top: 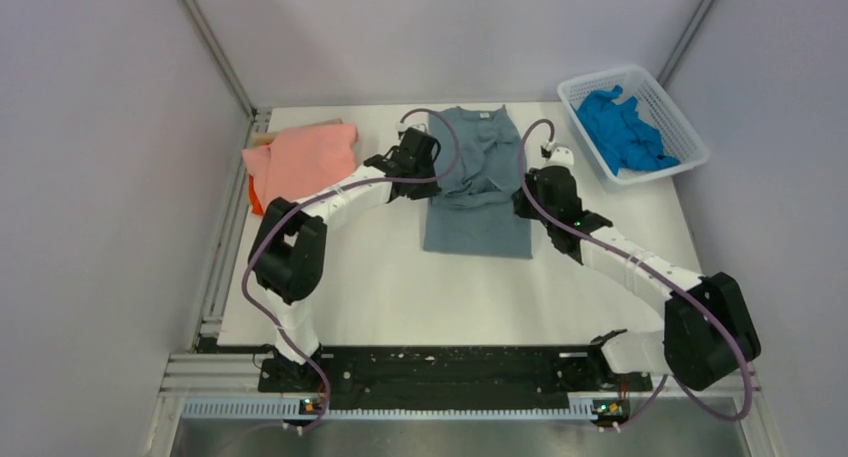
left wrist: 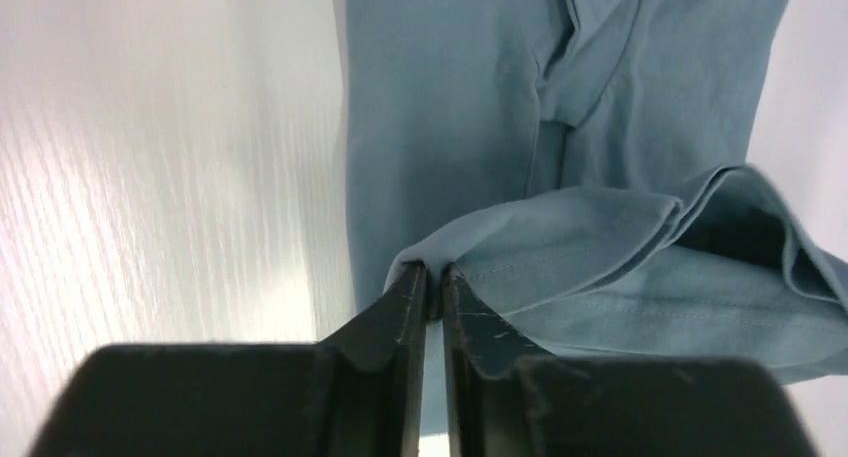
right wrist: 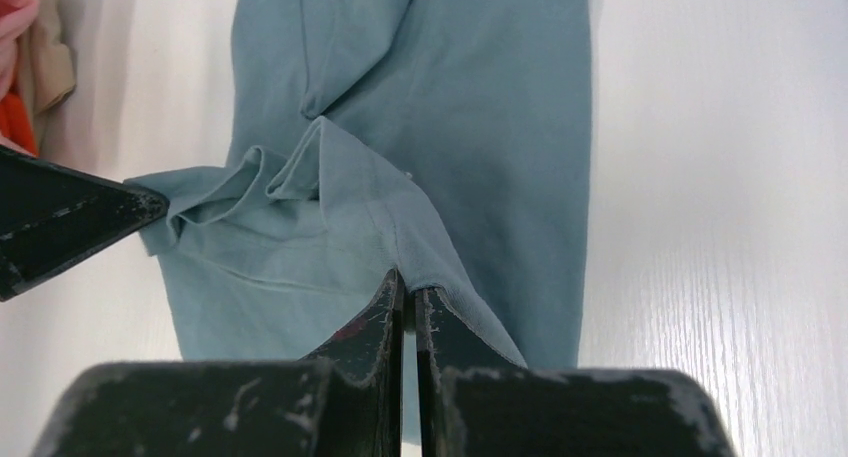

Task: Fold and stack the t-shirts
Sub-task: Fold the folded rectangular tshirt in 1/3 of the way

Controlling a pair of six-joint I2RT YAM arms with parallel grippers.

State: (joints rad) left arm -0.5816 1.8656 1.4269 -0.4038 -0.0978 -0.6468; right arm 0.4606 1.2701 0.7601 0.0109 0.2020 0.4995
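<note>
The dusty grey-blue t-shirt lies in the middle of the white table, its collar at the far end. My left gripper is shut on a fold at its left edge. My right gripper is shut on a fold at its right edge. Between them the cloth is lifted and bunched across the shirt. A salmon-pink t-shirt lies at the far left on top of an orange one. A bright blue t-shirt lies in the basket.
A white mesh basket stands at the far right corner. The left gripper's finger shows at the left of the right wrist view. Metal frame rails run along the table's left edge. Grey walls enclose the table.
</note>
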